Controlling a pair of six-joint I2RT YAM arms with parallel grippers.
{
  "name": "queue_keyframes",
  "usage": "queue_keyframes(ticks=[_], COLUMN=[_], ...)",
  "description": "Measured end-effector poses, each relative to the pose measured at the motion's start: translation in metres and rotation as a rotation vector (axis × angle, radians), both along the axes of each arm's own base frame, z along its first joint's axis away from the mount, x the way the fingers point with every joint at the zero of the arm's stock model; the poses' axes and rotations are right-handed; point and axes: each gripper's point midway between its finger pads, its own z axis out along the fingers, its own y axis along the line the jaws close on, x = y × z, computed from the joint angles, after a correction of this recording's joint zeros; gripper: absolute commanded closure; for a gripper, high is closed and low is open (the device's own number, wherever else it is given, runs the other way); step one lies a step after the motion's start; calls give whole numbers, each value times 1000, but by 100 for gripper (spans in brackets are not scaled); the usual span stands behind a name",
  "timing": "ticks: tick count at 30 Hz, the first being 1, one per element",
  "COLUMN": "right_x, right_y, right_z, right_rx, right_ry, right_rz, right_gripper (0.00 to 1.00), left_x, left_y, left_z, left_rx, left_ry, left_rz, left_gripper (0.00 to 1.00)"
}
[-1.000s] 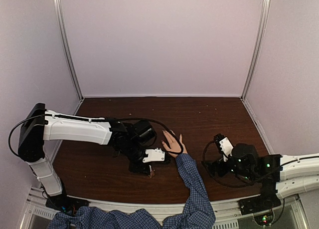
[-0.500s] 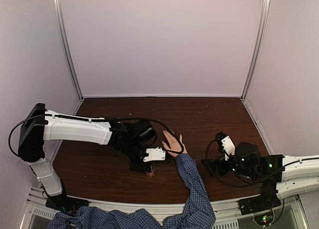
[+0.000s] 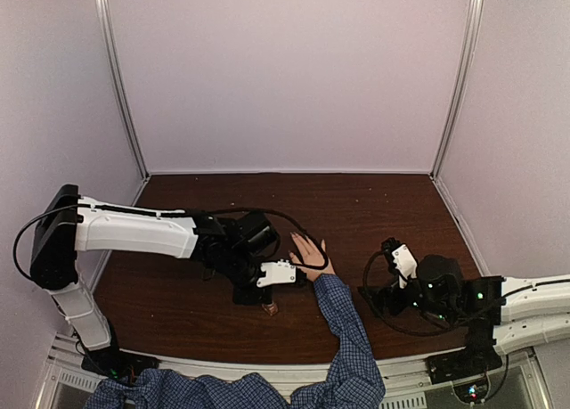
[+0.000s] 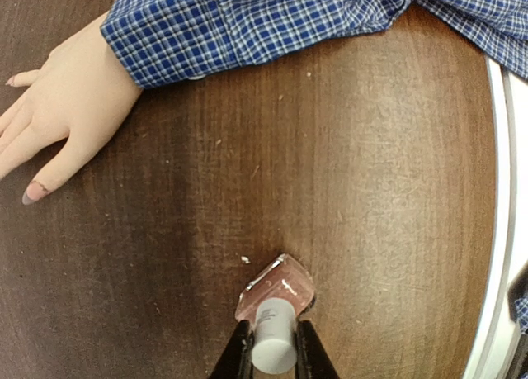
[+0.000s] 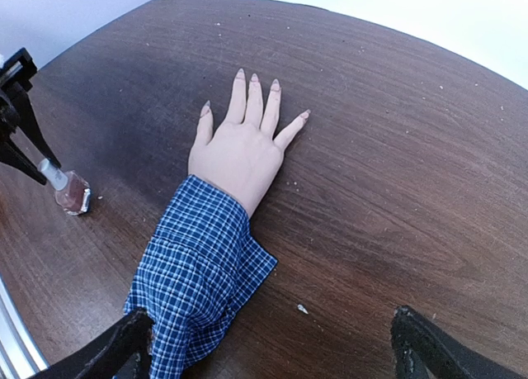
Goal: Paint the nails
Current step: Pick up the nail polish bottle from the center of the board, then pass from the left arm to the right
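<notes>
- As the last second passed, the left gripper [image 4: 274,356] was brought from part-open down onto the white cap [image 4: 274,346] of the polish bottle [image 4: 277,290]; the cap was pinched between narrow jaws.
- Grip judged made; uncapping judged next, painting not begun.
- Bottle noted on the table [image 4: 396,197], pinkish polish inside, cap on.
- Nails [image 5: 254,78] noted on the hand [image 5: 239,152] laid flat, right of and beyond the bottle, apart from it.
- Right gripper [image 5: 276,346] was held wide, empty, near the sleeve [image 5: 198,255].
</notes>
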Motion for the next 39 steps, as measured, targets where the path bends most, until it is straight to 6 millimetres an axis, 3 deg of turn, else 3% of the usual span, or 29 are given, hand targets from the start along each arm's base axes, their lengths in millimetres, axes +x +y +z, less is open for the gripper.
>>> queue_keyframes(ticks=[3, 7, 11, 21, 26, 34, 39], right_x=[0, -3, -12, -25, -29, -33, -27], right_y=[0, 4, 20, 70, 91, 94, 95], right_z=[-7, -17, -11, 50, 75, 109, 128], right_rx=[-24, -55, -31, 130, 205, 327, 298], right_ry=[13, 36, 31, -90, -115, -188, -209], right_rz=[0, 31, 136, 372, 450, 472, 454], right_gripper=[0, 0, 0, 0, 0, 0, 0], left_x=[-2, -2, -3, -3, -7, -11, -10], left_y=[-2, -7, -10, -16, -22, -27, -30], left_z=[12, 45, 76, 131, 149, 166, 175], left_rx=[-37, -139, -228, -378, -410, -438, -461], left_ry=[14, 18, 42, 137, 158, 189, 207], left_rz=[40, 105, 179, 367, 395, 425, 454], left_gripper=[97, 100, 100, 100, 100, 100, 100])
